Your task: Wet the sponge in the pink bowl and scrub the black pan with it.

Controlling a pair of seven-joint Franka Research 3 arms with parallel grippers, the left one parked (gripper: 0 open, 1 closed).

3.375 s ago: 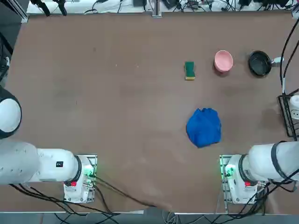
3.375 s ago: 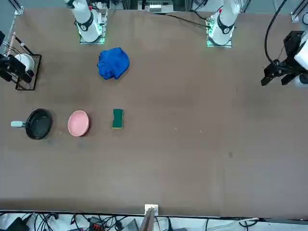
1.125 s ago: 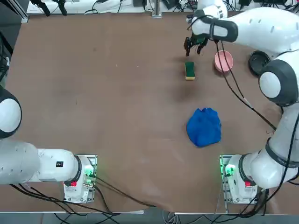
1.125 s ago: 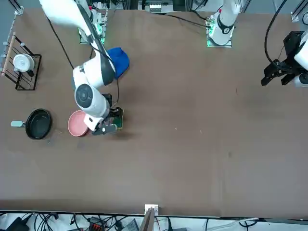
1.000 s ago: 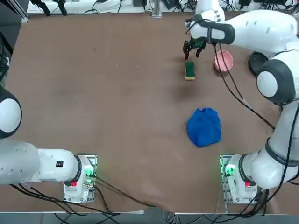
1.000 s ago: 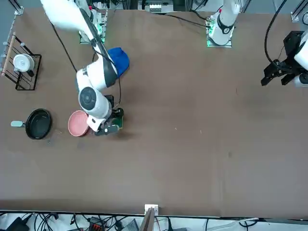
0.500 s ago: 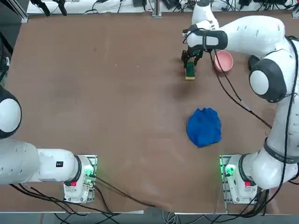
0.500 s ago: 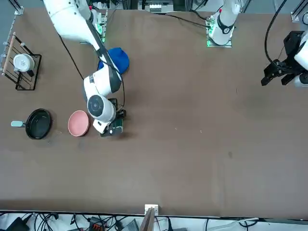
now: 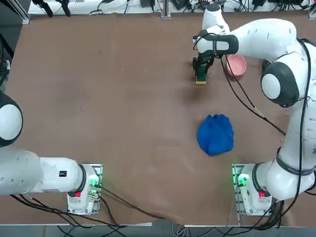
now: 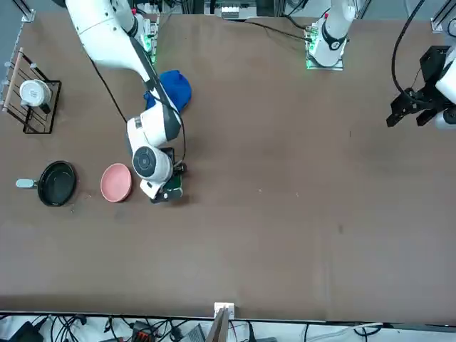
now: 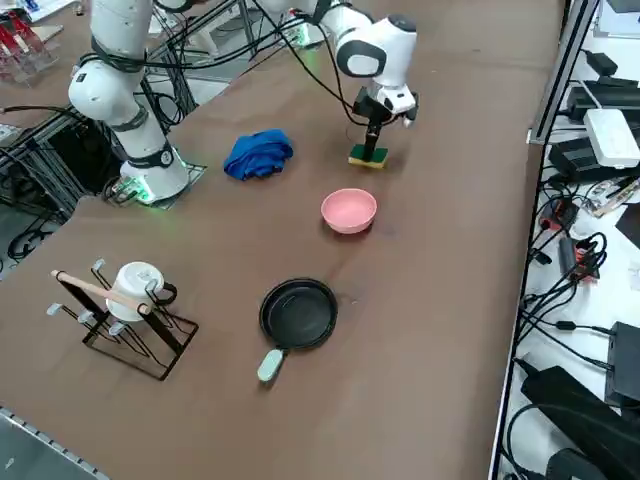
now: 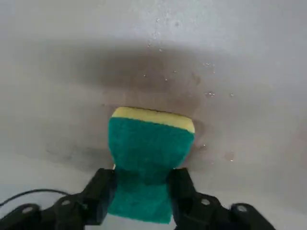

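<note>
I am pinching the sponge [image 12: 148, 158] across its narrow width with my right gripper [image 12: 142, 190], on the table; the pink bowl [image 9: 236, 64] is lying just right.

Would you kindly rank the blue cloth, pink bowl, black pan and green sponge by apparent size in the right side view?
1. Round black pan with its pale handle, nearer the camera than the cloth.
2. Crumpled blue cloth.
3. Round pink bowl.
4. Green-and-yellow sponge, between the right gripper fingers.

no readable text, no labels, no brands, no numbers anywhere
</note>
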